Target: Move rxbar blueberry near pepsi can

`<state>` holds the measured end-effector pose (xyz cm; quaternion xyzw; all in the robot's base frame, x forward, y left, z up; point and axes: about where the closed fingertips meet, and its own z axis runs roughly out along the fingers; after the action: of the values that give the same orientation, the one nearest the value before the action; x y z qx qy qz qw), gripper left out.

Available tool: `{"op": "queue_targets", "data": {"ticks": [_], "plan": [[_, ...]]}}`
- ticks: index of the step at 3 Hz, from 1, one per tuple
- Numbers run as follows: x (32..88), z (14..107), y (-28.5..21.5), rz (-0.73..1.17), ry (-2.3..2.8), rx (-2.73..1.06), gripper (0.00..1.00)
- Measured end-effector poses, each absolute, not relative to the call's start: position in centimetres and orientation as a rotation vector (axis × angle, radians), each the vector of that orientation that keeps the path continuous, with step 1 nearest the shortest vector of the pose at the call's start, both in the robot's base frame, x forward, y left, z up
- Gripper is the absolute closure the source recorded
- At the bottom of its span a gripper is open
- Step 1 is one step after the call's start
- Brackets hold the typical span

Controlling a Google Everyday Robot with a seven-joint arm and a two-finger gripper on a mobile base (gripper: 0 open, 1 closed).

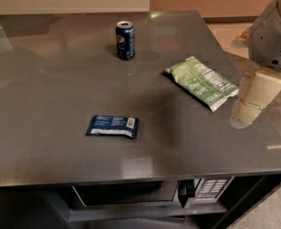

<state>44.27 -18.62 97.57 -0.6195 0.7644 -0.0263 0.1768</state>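
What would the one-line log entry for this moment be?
phase: pre-grasp | tool: far right, beside green snack bag | rxbar blueberry: flat, front-centre, untouched | pepsi can: upright, far side
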Motion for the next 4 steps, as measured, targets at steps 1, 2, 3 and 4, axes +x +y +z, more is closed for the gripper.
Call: {"op": "queue_targets", "data": {"ticks": [1, 2, 3, 4], "plan": [[44.7, 96.7, -14.5, -0.007, 2.092, -1.804, 0.00], [45.3, 95.5, -10.5, 0.079, 2.037, -1.854, 0.00], [45.9, 93.8, -6.4, 0.157, 1.998, -1.898, 0.00], [46.1, 92.1, -3.1, 0.210, 1.987, -1.929, 0.00]]}}
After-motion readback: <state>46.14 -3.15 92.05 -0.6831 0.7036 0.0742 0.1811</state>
